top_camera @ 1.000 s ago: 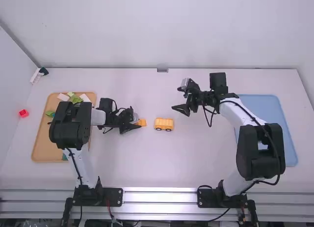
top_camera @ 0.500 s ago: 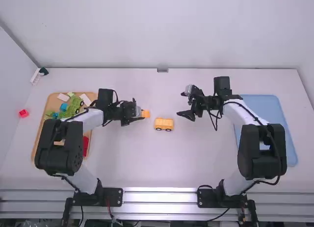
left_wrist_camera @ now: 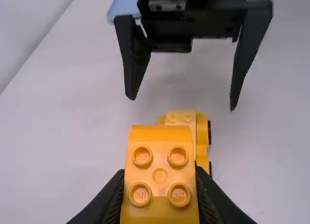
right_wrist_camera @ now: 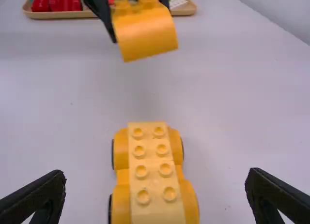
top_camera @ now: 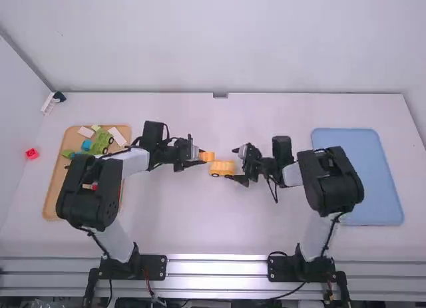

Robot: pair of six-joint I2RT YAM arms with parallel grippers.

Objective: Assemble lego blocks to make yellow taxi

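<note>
Left end effector: closed on the yellow-orange block, curved side, four studs showing, gripped between both fingers and held clear of the surface. Right end effector: wide open, nothing in it; fingers stand well apart.

Yellow chassis: upright on the surface, two rows of studs up, dark wheels along its sides. Lies just ahead of the left end effector, lined up with the gap of the right one, touching neither finger in the right wrist view. Held block is near the chassis, above its far end as seen from the right end effector, with a gap between them.

Surface is white and matte, with metal rails along the edge by the arm bases. Left of the left end effector: tan tray with green, blue, white and red blocks; beyond it, a lone red block by the side wall. Right of the right end effector: blue tray.

Room: plain pale back wall past both end effectors, small grey fitting at the surface's far edge. Small white and dark-green item in the far left corner.
</note>
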